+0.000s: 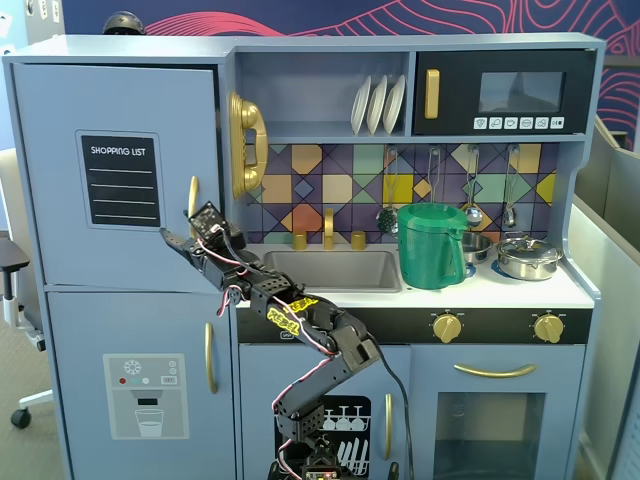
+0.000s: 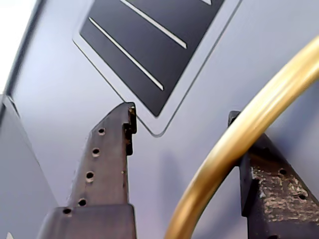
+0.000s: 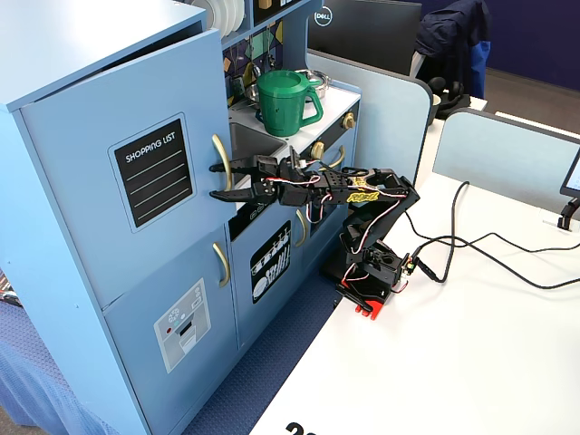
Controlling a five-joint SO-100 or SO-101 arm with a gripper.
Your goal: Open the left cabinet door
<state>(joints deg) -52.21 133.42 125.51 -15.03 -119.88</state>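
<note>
Wrist view showed the gripper (image 2: 182, 117) with its jaws spread wide, the curved gold handle (image 2: 239, 144) passing between them, close against the right-hand finger and not yet clamped. Both fixed views placed the left cabinet door (image 1: 115, 170), bearing its chalkboard panel (image 3: 156, 170), directly ahead, handle running vertically along the door's right edge.

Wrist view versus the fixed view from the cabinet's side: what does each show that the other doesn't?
Only the wrist view shows the gold handle running between the open gripper fingers, not yet clamped. Only the side fixed view shows the door's top edge slightly ajar from the cabinet, plus the green pitcher and the arm's base. Both show the chalkboard panel.
</note>
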